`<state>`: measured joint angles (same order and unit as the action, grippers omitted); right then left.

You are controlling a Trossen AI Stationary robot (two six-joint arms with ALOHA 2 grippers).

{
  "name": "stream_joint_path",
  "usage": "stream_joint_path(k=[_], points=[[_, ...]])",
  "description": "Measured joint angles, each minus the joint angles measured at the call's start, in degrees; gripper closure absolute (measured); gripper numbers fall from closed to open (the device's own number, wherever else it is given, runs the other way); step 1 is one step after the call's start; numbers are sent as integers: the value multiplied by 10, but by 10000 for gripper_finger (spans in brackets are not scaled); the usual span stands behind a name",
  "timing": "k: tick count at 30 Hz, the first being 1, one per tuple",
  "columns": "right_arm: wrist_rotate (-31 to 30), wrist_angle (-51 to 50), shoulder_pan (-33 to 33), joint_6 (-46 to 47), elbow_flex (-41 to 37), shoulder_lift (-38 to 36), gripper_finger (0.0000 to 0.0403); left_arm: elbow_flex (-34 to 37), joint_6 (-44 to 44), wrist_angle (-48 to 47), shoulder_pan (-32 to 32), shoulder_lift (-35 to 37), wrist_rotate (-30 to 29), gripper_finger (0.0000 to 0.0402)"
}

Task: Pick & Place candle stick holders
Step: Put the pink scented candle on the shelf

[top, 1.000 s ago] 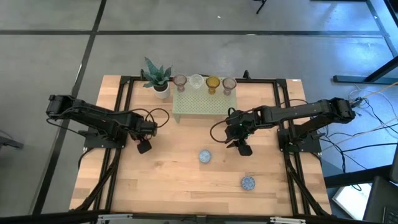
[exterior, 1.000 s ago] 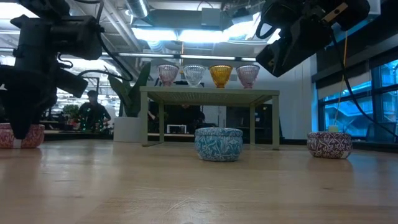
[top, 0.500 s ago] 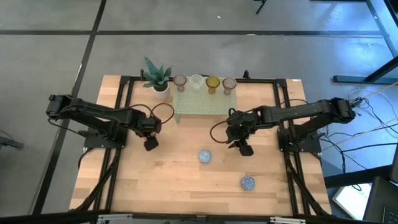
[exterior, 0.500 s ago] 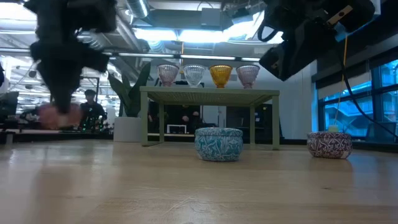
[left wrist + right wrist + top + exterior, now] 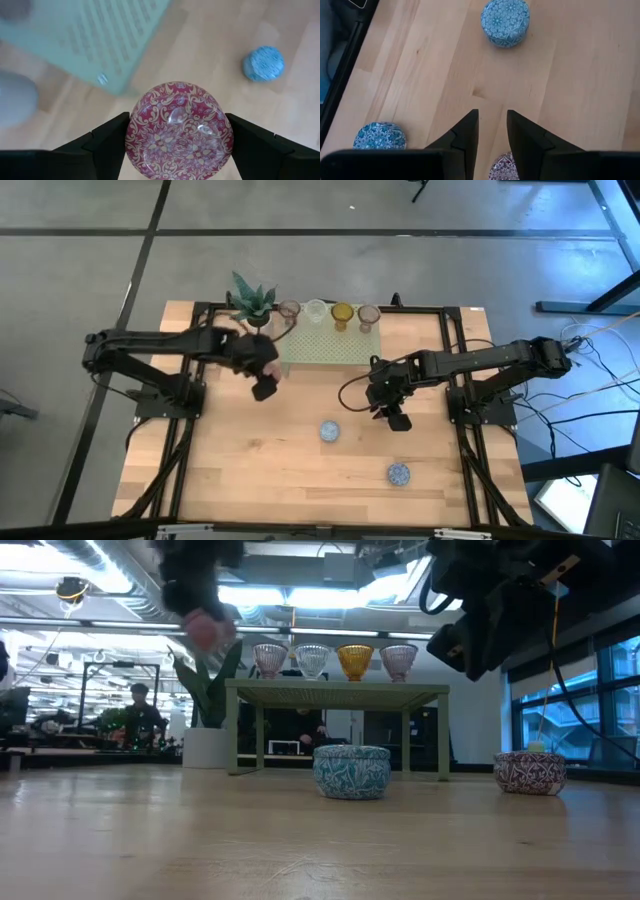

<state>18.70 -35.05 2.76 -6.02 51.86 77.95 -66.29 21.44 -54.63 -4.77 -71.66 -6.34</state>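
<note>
Left tool (image 5: 179, 135) is clenched on a round red mosaic glass candle holder (image 5: 179, 131) patterned with pale scrollwork, one dark finger pressed against each side of the cup. Seen from above, that tool (image 5: 263, 385) hangs over the wooden desk (image 5: 290, 465) just beside the near left corner of the pale green perforated stand (image 5: 320, 348); from desk height the reddish cup (image 5: 203, 630) shows raised well clear of the desk surface, higher than the stand's top.

On the stand four small ribbed glass cups stand in a row: a pinkish one (image 5: 269, 659), a clear one (image 5: 312, 659), an amber one (image 5: 355, 660) and another pinkish one (image 5: 398, 660). A small potted green plant (image 5: 254, 305) stands just beside the stand's left end.

Out on the desk a blue speckled mosaic cup (image 5: 329, 431) sits in front of the stand, and another blue patterned cup (image 5: 398, 473) sits nearer the front edge on the right.

Right tool (image 5: 397, 420) hovers between those two cups and the stand, its fingers (image 5: 465, 132) drawn nearly together with only a thin gap and nothing between them.
</note>
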Motion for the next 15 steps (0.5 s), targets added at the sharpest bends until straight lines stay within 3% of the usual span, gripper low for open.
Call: stream_joint_path(k=[10, 15], points=[[0, -23, 0, 48, 0, 0, 298, -176, -200, -57, -79, -176, -1, 109], [0, -24, 1, 45, 0, 0, 298, -227, -234, -95, -117, -232, -1, 109]])
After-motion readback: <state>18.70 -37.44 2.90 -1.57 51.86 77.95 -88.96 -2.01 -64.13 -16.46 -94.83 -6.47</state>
